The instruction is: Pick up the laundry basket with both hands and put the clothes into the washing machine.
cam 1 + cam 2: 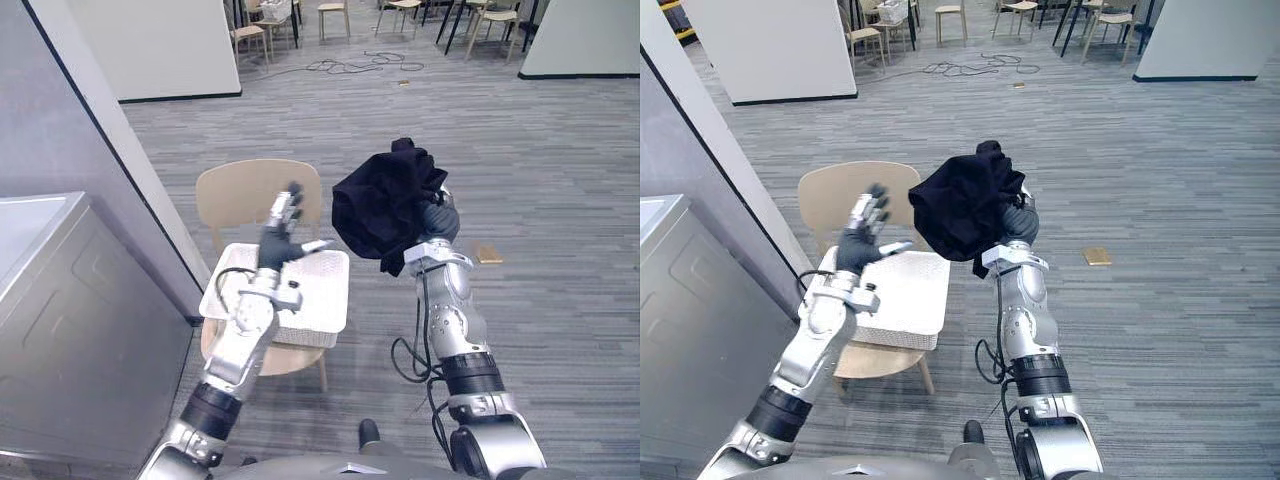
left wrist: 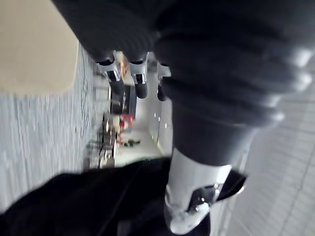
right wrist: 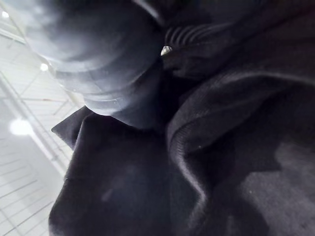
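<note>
Standing at the lower left of the frame, the grey washing machine point(image 1: 70, 330) is nearest. Just right of it the left hand point(image 1: 278, 235) is held up with its fingers straight and spread, holding nothing. It is over the white laundry basket point(image 1: 305, 333), which sits on the seat of a light wooden chair point(image 1: 240, 195) at centre frame. Right of centre the right hand point(image 1: 438, 220) is up high with a bunched black garment point(image 1: 385, 205) held in it, clear of the basket. The cloth hides only part of the hand, which is closed on it. A small tan piece point(image 1: 489, 254) lies on the grey floor beyond, and more chairs point(image 1: 335, 15) stand along the top edge.
</note>
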Motion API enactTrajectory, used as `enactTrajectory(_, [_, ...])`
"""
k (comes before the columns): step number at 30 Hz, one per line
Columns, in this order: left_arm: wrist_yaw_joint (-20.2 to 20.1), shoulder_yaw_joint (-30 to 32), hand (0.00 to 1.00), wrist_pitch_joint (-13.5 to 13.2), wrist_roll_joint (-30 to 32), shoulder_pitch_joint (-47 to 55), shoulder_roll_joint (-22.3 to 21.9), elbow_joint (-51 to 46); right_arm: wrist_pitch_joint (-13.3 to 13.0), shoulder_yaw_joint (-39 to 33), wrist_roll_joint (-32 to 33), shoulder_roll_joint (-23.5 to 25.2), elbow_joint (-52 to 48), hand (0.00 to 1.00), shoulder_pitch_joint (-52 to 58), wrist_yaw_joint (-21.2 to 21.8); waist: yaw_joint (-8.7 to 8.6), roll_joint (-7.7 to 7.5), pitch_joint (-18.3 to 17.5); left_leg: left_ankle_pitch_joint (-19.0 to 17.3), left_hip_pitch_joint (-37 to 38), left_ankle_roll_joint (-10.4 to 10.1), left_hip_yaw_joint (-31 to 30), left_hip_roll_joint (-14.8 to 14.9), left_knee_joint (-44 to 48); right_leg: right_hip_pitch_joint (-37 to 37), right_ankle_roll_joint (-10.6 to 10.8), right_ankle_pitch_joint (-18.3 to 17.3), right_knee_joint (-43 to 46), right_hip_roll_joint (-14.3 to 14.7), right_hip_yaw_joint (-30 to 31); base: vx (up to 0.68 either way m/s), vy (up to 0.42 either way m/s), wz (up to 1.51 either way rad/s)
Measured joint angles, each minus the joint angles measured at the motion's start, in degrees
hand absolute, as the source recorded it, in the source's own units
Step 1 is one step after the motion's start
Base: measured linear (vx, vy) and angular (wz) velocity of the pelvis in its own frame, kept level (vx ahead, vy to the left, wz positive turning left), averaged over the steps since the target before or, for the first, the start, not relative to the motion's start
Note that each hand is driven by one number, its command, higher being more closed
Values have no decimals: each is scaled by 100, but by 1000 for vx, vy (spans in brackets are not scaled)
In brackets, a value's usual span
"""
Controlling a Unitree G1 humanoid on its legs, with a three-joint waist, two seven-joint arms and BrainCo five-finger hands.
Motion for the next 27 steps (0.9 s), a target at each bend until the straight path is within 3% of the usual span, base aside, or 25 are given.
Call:
enactTrajectory(5, [-179, -477, 0, 79, -18, -374, -282, 589, -1, 10, -16, 82, -371, 100, 53, -8, -34, 40, -69, -10, 12, -13, 182, 26, 0, -104, 0, 0, 30, 62, 193, -3, 1, -16])
enactTrajectory(15, [-307, -1101, 0, 251, -646, -761, -486, 1378, -1, 180, 23, 110, -607, 100, 459, -22, -107, 2, -296, -99, 20, -32, 377, 18, 0, -208, 7, -1, 93, 81, 360, 14, 14, -9])
enactTrajectory(24, [119, -1051, 0, 307, -915, -1442, -630, 1836, -70, 548, 283, 176, -1223, 100, 787, 8, -201, -39, -331, -145, 114, -43, 553, 17, 0, -215, 8, -2, 110, 119, 500, 18, 14, -8])
enactTrajectory(25, [147, -1046, 100, 307, -917, -1442, -622, 1837, -92, 586, 321, 174, -1223, 100, 797, 10, -236, -51, -337, -160, 137, -42, 590, 18, 0, -216, 10, -3, 115, 130, 546, 16, 18, -18])
enactTrajectory(27, [153, -1052, 100, 306, -924, -1442, -627, 1836, -149, 589, 342, 147, -1232, 100, 854, 16, -259, -84, -360, -177, 164, -46, 680, 20, 0, -227, 10, -3, 115, 143, 597, 18, 22, -15])
